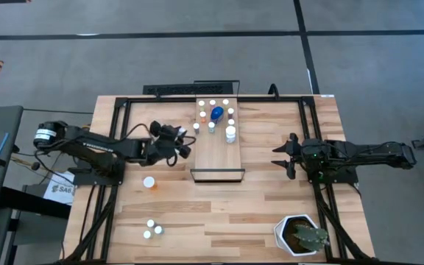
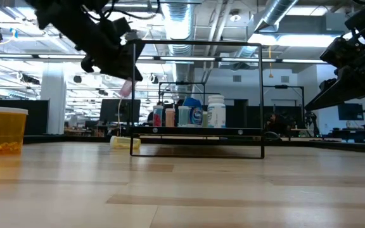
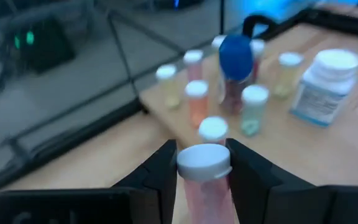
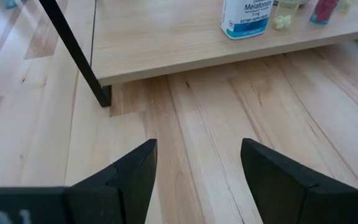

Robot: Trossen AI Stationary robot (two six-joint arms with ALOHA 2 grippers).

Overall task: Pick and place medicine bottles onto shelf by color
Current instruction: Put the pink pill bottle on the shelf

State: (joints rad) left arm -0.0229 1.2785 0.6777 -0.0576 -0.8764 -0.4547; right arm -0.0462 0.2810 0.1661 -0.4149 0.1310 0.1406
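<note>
The white bottle (image 4: 246,17) on the shelf (image 4: 185,43) reads "Melatonin"; the left wrist view shows the left gripper (image 3: 202,171) clamping a pink bottle (image 3: 204,171); the right gripper (image 4: 197,171) gapes empty.

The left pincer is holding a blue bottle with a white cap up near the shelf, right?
Not quite. The bottle in the left pincer is pink, not blue, as the left wrist view shows. It does have a white cap, and it is held up near the shelf. The blue bottle already stands there.
</note>
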